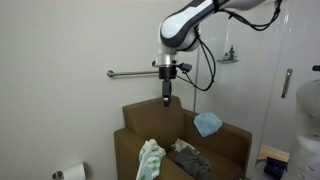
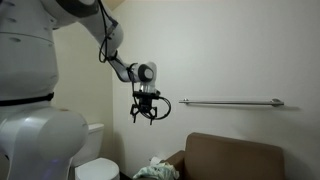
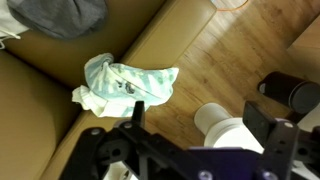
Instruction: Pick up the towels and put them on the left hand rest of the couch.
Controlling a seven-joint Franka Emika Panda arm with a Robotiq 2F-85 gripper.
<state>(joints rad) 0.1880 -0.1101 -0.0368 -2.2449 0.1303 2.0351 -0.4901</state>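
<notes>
Dark fingers (image 3: pixel 137 112) of the hand (image 3: pixel 196 112) stand wide apart, holding nothing, above the couch (image 3: pixel 40 110). A striped towel (image 3: pixel 125 85) lies on its armrest, and a grey towel (image 3: pixel 60 15) is cut off at the frame's edge.

1. Brown couch (image 1: pixel 145 120) carries all the cloths. Wood floor (image 3: pixel 235 60) runs beside its armrest.
2. Striped white-green towel (image 1: pixel 150 160) lies on the armrest, at 8 o'clock on the couch in an exterior view.
3. Dark grey towel (image 1: pixel 190 160) is on the seat at 6 o'clock, just beside the striped one.
4. Blue towel (image 1: pixel 208 123) sits on the upper edge at 1 o'clock, apart from the others.
</notes>
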